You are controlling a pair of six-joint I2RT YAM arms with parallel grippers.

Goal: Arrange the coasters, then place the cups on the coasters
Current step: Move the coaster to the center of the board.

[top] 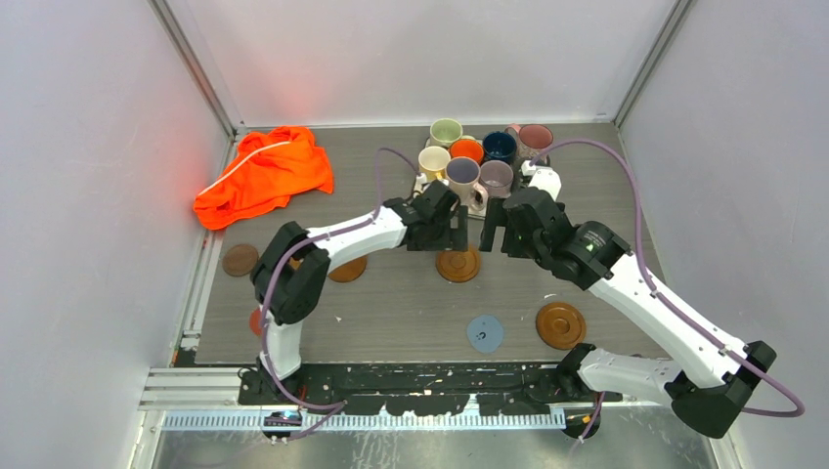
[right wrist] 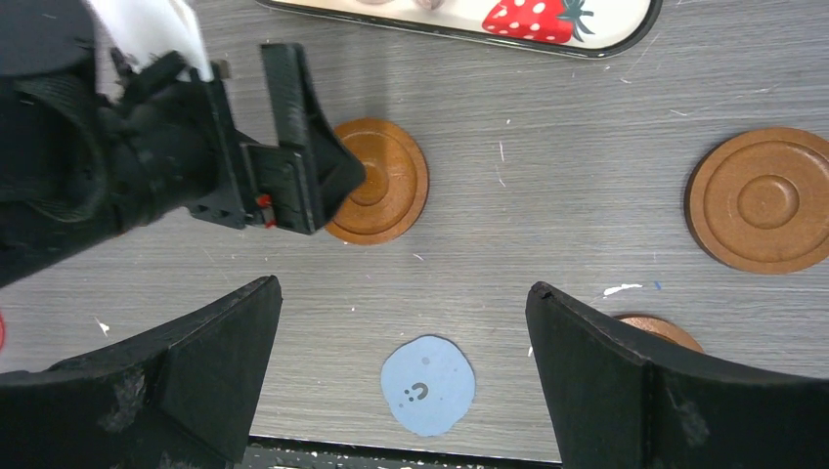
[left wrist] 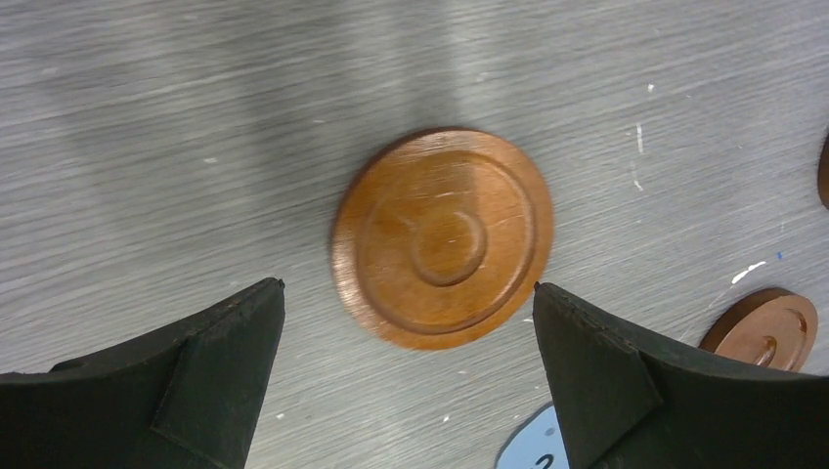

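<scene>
Left wrist view, centre frame: your left gripper (left wrist: 409, 284), jaws apart, hangs above the wooden coaster (left wrist: 442, 237); likely thin, stiff, light, so pinch opposite rim edges.

Enclosed by 3 plain pale walls (top: 411, 49), joined at 2 metal corner posts (top: 196, 63). Floored with a grey wood-grain tabletop (top: 411, 313), flecked white. Evenly lit, but for a red glow (top: 293, 101) by the left post.
</scene>
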